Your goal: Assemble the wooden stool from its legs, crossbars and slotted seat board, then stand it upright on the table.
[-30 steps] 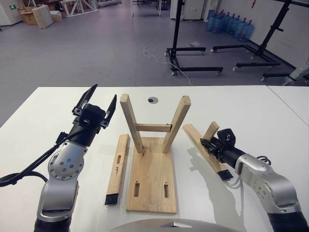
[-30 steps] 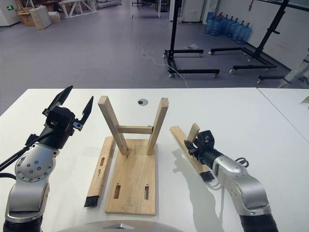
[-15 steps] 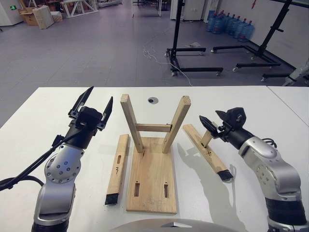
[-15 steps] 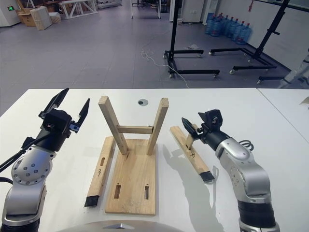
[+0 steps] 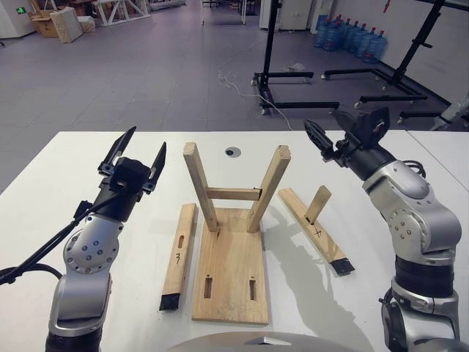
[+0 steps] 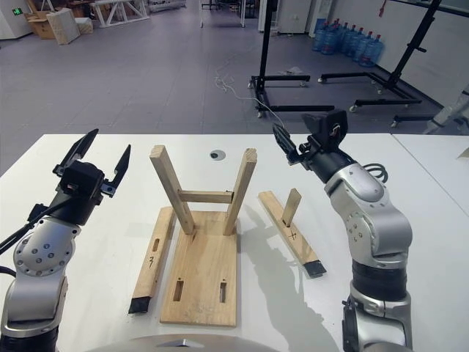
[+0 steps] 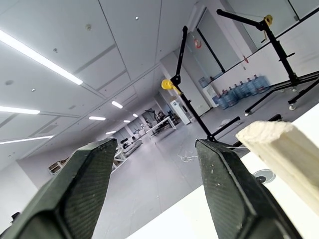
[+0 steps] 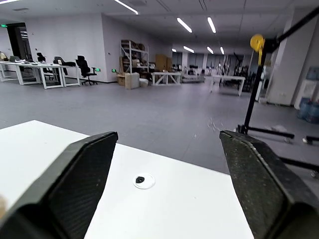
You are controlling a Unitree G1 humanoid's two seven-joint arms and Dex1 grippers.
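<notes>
Stool half built: the seat board [image 5: 229, 301] lies flat on the white table [image 5: 58, 183], with a pair of legs [image 5: 199, 187] joined by a crossbar [image 5: 233, 194] standing in the slots at its far end, while the two near slots [image 5: 208, 286] sit empty. One loose leg [image 5: 179, 249] lies flat just beside the board's left edge. A second leg [image 5: 315, 236], with a short crossbar [image 5: 318, 204] rising from it, lies to the right, a little apart. The left claw [image 5: 149, 139] hangs over the table left of the standing pair, spread wide and holding nothing. The right claw [image 5: 346, 126] is held high toward the table's far right, likewise wide and empty. The job appears to stand at the second leg pair. The next move likely calls for one claw to come down and close on the loose leg while the other steadies its mate, so the short crossbar's free end can meet the loose leg's slot.
</notes>
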